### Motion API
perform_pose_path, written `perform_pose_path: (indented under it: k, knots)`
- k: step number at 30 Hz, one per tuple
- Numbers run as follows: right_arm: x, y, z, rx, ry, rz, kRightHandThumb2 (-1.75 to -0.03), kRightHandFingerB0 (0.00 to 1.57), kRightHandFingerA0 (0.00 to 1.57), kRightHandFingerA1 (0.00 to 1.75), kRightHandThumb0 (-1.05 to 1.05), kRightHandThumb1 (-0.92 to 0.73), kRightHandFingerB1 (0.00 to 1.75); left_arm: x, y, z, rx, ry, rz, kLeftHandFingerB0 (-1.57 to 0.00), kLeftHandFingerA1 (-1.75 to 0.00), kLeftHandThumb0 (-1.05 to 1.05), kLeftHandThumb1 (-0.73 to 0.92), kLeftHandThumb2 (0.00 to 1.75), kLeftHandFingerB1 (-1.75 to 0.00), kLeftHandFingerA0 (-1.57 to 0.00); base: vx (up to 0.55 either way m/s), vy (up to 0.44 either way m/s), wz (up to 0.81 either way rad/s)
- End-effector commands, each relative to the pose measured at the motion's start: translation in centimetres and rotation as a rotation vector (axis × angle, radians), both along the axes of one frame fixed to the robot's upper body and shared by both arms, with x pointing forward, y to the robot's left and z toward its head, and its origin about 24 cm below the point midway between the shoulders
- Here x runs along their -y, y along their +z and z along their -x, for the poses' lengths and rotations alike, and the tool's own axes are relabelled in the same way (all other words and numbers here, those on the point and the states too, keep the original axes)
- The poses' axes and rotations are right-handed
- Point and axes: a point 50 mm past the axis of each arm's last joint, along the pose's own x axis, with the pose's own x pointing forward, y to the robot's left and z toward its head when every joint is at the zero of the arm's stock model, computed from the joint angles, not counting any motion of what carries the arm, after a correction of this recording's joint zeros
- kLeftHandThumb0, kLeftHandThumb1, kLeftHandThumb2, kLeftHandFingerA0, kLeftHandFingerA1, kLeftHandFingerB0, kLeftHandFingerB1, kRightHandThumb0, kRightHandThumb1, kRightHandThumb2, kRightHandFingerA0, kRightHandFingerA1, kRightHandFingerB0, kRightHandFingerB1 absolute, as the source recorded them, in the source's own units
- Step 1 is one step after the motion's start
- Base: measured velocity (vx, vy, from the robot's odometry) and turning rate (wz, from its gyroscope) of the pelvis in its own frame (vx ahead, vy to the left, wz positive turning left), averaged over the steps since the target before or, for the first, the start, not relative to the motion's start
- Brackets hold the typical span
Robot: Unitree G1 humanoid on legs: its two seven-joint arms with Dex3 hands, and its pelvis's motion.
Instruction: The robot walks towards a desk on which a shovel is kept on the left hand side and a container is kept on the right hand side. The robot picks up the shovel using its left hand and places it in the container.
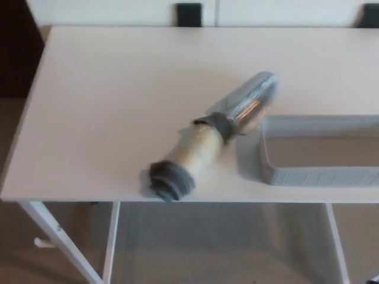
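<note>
Shovel (213, 142) is lying diagonally on the white table (118, 100), grey-taped handle end sitting near the front edge, shiny metal blade pointing up-right toward the back. Blade end is resting just beside the left rim of the grey container (320, 176); whether touching, cannot tell, picture is blurry. Container is sitting at the table's right side, running off the frame edge. Neither robot hand is showing, so the state of the fingers can't be told. Table legs (56, 231) are showing below.

Container (323, 155) cut off at right.
</note>
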Motion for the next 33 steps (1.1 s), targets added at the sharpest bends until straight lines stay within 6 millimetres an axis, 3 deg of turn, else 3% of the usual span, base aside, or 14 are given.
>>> perform_pose_path:
  k: [1, 3, 5, 14, 15, 16, 17, 19, 22, 23, 27, 28, 29, 33]
  knots:
    - [0.4, 0.2, 0.2, 0.019, -0.015, 0.012, -0.56, 0.34, 0.62, 0.62, -0.42, -0.55, 0.47, -20.0, 6.1, 0.2, 0.181, 0.069, -0.404, -0.14, -0.54, -0.06, 0.45, 0.9, -0.49, -0.22, 0.01, 0.18, 0.21]
    - [0.2, 0.4, 0.0, 0.039, 0.006, 0.032, -0.57, 0.33, 0.56, 0.62, -0.46, -0.56, 0.47, -20.1, 6.1, 0.3, 0.178, 0.06, -0.412, -0.16, -0.56, -0.09, 0.43, 0.89, -0.5, -0.26, 0.07, 0.054, -0.01]
    - [0.4, 0.3, 0.1, 0.023, -0.008, 0.007, -0.56, 0.35, 0.6, 0.63, -0.38, -0.55, 0.46, -20.1, 6.2, 0.3, 0.176, 0.06, -0.407, -0.15, -0.55, -0.09, 0.45, 0.9, -0.49, -0.24, 0.04, -0.001, 0.1]
    - [0.2, -0.2, 0.3, 0.005, -0.03, -0.002, -0.56, 0.36, 0.65, 0.6, -0.39, -0.56, 0.45, -20.6, 6.4, 0.5, 0.166, 0.088, -0.391, -0.12, -0.54, -0.1, 0.45, 0.89, -0.48, -0.22, 0.01, -0.002, 0.02]
    - [0.2, -0.2, 0.3, 0.012, -0.033, -0.006, -0.56, 0.37, 0.69, 0.61, -0.39, -0.59, 0.47, -20.8, 6.5, 0.4, 0.168, 0.096, -0.383, -0.23, -0.39, -0.15, 0.62, 0.59, -0.32, -0.29, 0.0, 0.0, 0.0]
    - [0.1, 0.0, 0.2, 0.014, -0.022, -0.006, -0.55, 0.35, 0.58, 0.6, -0.41, -0.53, 0.46, -20.9, 6.7, 0.2, 0.175, 0.129, -0.377, -0.13, -0.54, -0.09, 0.44, 0.89, -0.48, -0.21, 0.0, 0.0, 0.0]
    - [0.1, -0.1, 0.7, 0.002, -0.013, -0.004, -0.56, 0.34, 0.57, 0.59, -0.41, -0.54, 0.45, -21.0, 6.8, 0.7, 0.182, 0.136, -0.378, -0.23, -0.39, -0.14, 0.62, 0.59, -0.32, -0.29, 0.0, 0.0, 0.0]
    - [0.2, 0.1, 0.3, 0.011, -0.008, 0.0, -0.56, 0.34, 0.58, 0.59, -0.41, -0.54, 0.46, -21.4, 7.2, 0.2, 0.204, 0.174, -0.36, -0.22, -0.38, -0.12, 0.62, 0.58, -0.31, -0.26, 0.0, 0.0, 0.0]
    - [0.4, 0.1, 0.3, 0.006, 0.002, 0.02, -0.56, 0.35, 0.57, 0.58, -0.42, -0.56, 0.45, -21.7, 7.4, -0.1, 0.215, 0.167, -0.387, -0.24, -0.38, -0.14, 0.61, 0.59, -0.32, -0.27, 0.0, 0.0, 0.0]
    - [0.5, 0.1, 0.4, 0.003, -0.005, 0.015, -0.56, 0.34, 0.56, 0.58, -0.41, -0.55, 0.45, -21.8, 7.6, 0.1, 0.238, 0.116, -0.403, -0.14, -0.54, -0.13, 0.4, 0.87, -0.49, -0.21, 0.0, 0.0, 0.0]
    - [0.2, -0.1, 0.4, -0.001, -0.016, 0.006, -0.56, 0.35, 0.62, 0.6, -0.37, -0.56, 0.45, -21.5, 7.4, 0.2, 0.236, 0.103, -0.406, -0.15, -0.53, -0.07, 0.41, 0.87, -0.49, -0.22, 0.0, 0.0, 0.0]
    - [0.2, -0.1, 0.4, 0.002, -0.017, 0.008, -0.56, 0.36, 0.61, 0.6, -0.38, -0.56, 0.46, -21.3, 7.6, 0.2, 0.244, 0.072, -0.402, -0.25, -0.37, -0.1, 0.61, 0.58, -0.31, -0.29, 0.0, 0.0, 0.0]
    - [0.1, -0.1, 0.4, 0.004, -0.022, 0.0, -0.56, 0.36, 0.62, 0.62, -0.38, -0.55, 0.46, -20.9, 7.6, 0.1, 0.245, 0.06, -0.41, -0.15, -0.53, -0.08, 0.42, 0.88, -0.49, -0.21, 0.0, 0.0, 0.0]
    - [0.1, 0.0, 0.4, 0.001, -0.002, 0.009, -0.56, 0.36, 0.64, 0.6, -0.42, -0.56, 0.46, -18.2, 9.7, 0.0, 0.365, -0.02, -0.356, -0.15, -0.55, -0.11, 0.4, 0.86, -0.49, -0.22, 0.0, 0.0, 0.0]
